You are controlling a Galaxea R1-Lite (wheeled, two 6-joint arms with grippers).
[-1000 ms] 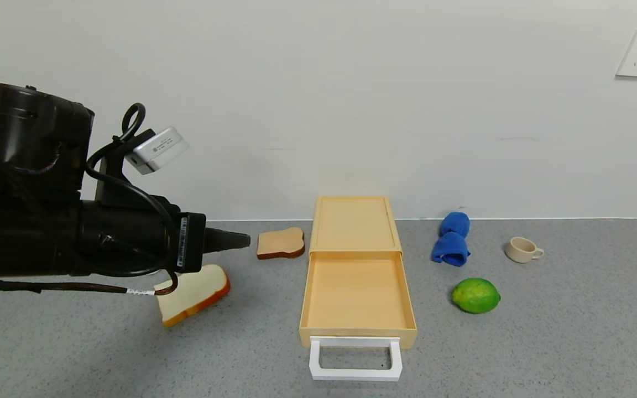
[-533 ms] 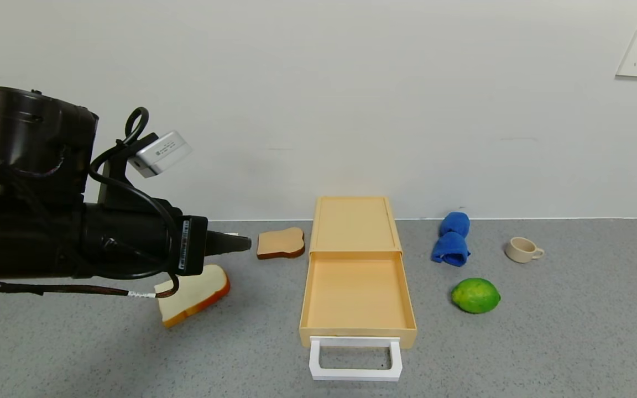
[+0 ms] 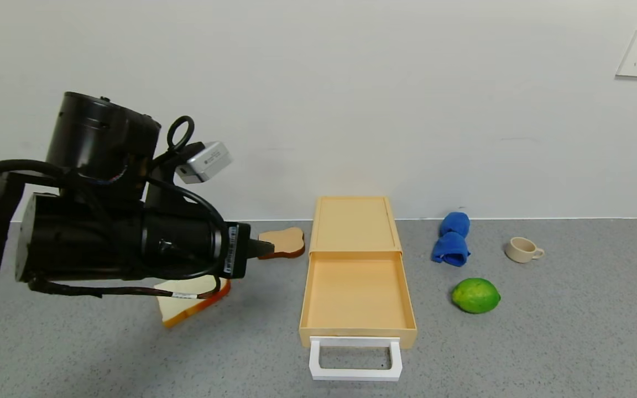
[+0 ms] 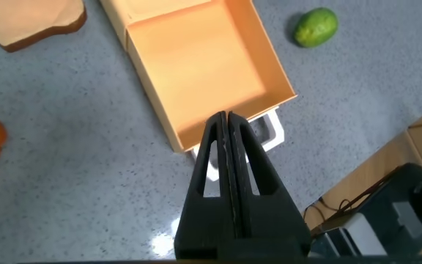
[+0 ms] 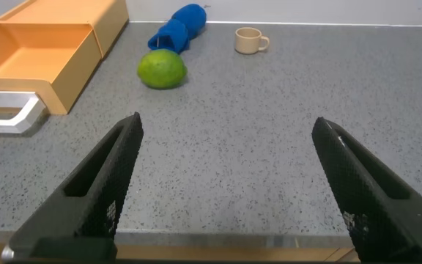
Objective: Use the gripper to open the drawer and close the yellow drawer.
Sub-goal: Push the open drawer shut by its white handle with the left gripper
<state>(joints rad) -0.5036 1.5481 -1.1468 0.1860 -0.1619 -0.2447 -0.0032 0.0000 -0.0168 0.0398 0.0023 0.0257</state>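
The pale yellow drawer (image 3: pixel 356 293) stands pulled out of its low box (image 3: pixel 353 222), its tray empty and its white loop handle (image 3: pixel 355 359) nearest me. It also shows in the left wrist view (image 4: pixel 207 70) and the right wrist view (image 5: pixel 35 51). My left gripper (image 3: pixel 266 249) is shut and empty, held above the table to the left of the drawer; in its own view (image 4: pixel 226 117) the tips hang over the drawer's front edge. My right gripper (image 5: pixel 226 128) is open and empty, low over the table's front edge, right of the drawer.
Two bread slices (image 3: pixel 281 243) (image 3: pixel 191 301) lie left of the drawer. A lime (image 3: pixel 475 295), a blue cloth (image 3: pixel 452 239) and a small cup (image 3: pixel 523 250) sit to its right. A wall (image 3: pixel 318 99) runs behind the table.
My left arm has moved right toward the drawer and sunk a little, its gripper still shut. The drawer has not moved.
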